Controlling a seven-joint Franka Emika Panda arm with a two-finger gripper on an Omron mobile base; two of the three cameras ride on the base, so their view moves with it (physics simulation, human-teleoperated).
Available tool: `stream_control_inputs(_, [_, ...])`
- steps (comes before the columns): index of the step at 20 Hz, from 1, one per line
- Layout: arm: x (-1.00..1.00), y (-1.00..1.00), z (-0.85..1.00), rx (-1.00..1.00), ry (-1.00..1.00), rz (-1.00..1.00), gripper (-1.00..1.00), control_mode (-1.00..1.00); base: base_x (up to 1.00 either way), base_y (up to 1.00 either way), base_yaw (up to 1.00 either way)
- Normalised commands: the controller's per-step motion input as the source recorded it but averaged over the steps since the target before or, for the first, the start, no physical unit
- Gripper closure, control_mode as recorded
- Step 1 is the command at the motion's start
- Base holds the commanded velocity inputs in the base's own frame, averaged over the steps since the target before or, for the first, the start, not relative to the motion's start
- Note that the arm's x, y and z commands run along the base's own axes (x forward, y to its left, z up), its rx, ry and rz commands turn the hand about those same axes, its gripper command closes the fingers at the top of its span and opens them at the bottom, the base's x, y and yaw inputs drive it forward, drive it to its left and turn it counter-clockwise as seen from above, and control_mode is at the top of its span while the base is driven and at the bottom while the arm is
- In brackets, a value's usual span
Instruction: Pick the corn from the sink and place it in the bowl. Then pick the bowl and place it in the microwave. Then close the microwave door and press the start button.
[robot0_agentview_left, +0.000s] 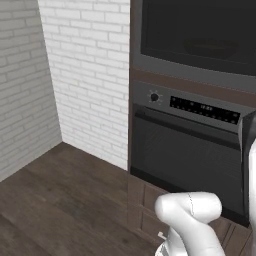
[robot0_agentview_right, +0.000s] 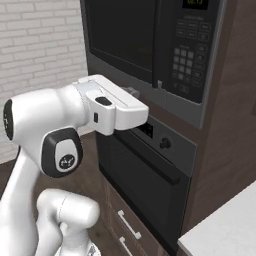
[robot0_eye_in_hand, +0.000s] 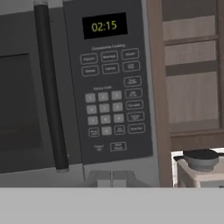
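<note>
The microwave (robot0_agentview_right: 150, 45) is built into the dark cabinet, and its door (robot0_agentview_right: 120, 35) is shut flat against it. In the hand view the door's black bar handle (robot0_eye_in_hand: 50, 87) stands left of the keypad (robot0_eye_in_hand: 111, 100), whose display reads 02:15. My gripper (robot0_agentview_right: 132, 92) is shut with nothing in it, just in front of the microwave's lower edge below the keypad. Its tips (robot0_eye_in_hand: 111, 177) sit pressed together at the bottom of the hand view. From the left base view the microwave (robot0_agentview_left: 200, 40) fills the upper right. The bowl shows dimly through the microwave door's glass, and the corn can't be made out; the sink is out of view.
A black oven (robot0_agentview_right: 145, 170) with a knob (robot0_agentview_left: 154, 97) and display strip sits under the microwave, with drawers (robot0_agentview_right: 127, 225) below it. A pale counter corner (robot0_agentview_right: 225, 230) lies at lower right. Wooden shelves (robot0_eye_in_hand: 192, 65) and a dark pot (robot0_eye_in_hand: 201, 159) stand right of the microwave.
</note>
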Motion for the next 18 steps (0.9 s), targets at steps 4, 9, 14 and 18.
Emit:
stream_control_inputs(4, [0.32,-0.1,0.0,0.0,0.0,0.02,1.0,-1.0,0.0,0.0,0.0])
stream_control_inputs(9, [0.14,-0.25,-0.05,0.0,0.0,0.06,1.0,-1.0,0.0,0.0,0.0])
stream_control_inputs(14, [0.02,-0.32,-0.01,0.0,0.0,0.04,1.0,-1.0,0.0,0.0,0.0])
stream_control_inputs(18, [0.18,-0.14,-0.03,0.0,0.0,0.03,1.0,-1.0,0.0,0.0,0.0])
